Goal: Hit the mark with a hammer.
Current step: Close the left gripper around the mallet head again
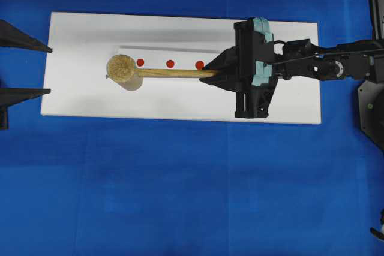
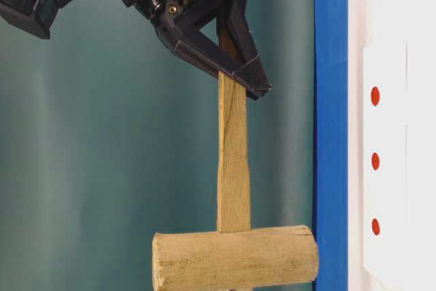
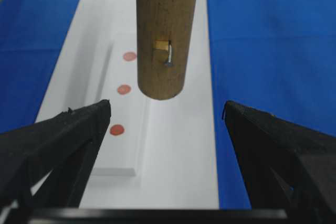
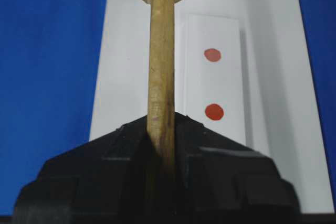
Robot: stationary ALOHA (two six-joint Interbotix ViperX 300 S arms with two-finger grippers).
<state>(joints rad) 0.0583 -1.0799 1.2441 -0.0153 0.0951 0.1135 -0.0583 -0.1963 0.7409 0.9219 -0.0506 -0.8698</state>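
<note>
Hammer (image 1: 159, 73) was clamped by its handle in the right tool (image 1: 217, 72), head raised beside the marks (image 1: 170, 63). Recommended: shift toward 12 o'clock before striking. Left tool (image 3: 168, 116) was open, moving.

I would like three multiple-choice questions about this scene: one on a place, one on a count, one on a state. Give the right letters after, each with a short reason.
1. Where is the head of the hammer in the overhead view?
A. beside the leftmost red mark
B. off the white board
C. right of all the marks

2. How many red marks are on the white strip?
A. two
B. three
C. five

3. What is the right pincer doing?
A. hanging open
B. shut on the hammer handle
C. resting on the blue cloth

Answers:
1 A: the head lies just left of the leftmost mark.
2 B: three dots show in a row.
3 B: the fingers clamp the handle end.
</note>
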